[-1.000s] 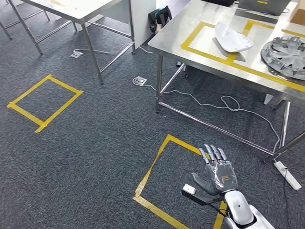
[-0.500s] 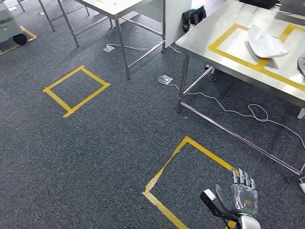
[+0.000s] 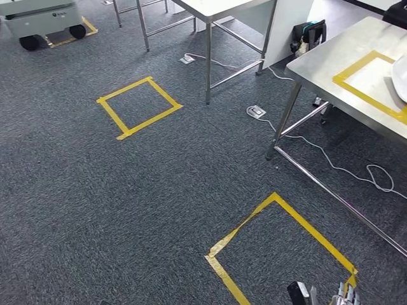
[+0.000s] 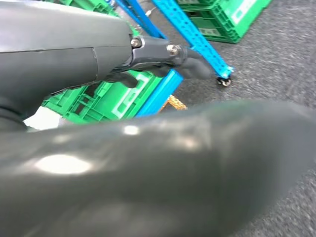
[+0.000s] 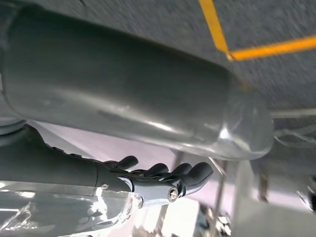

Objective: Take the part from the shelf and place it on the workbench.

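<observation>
My right hand [image 5: 156,180] hangs empty, fingers straight and apart. My left hand [image 4: 164,57] holds nothing, fingers extended, near green crates [image 4: 111,96] on the blue shelf [image 4: 190,32].

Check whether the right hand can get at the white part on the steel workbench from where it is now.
Probably not. The right hand sits low at the bottom edge of the head view, over the carpet, empty, while the white part lies up on the workbench, far ahead. Open floor between.

Rough, speckled grey carpet [image 3: 144,190] with matt yellow tape [image 3: 139,105]. Brushed, shiny metal workbench [image 3: 336,70] far right. Glossy green plastic crates [image 4: 111,96], blue painted metal shelf [image 4: 190,34]. Smooth, glossy grey right hand [image 5: 156,180].
</observation>
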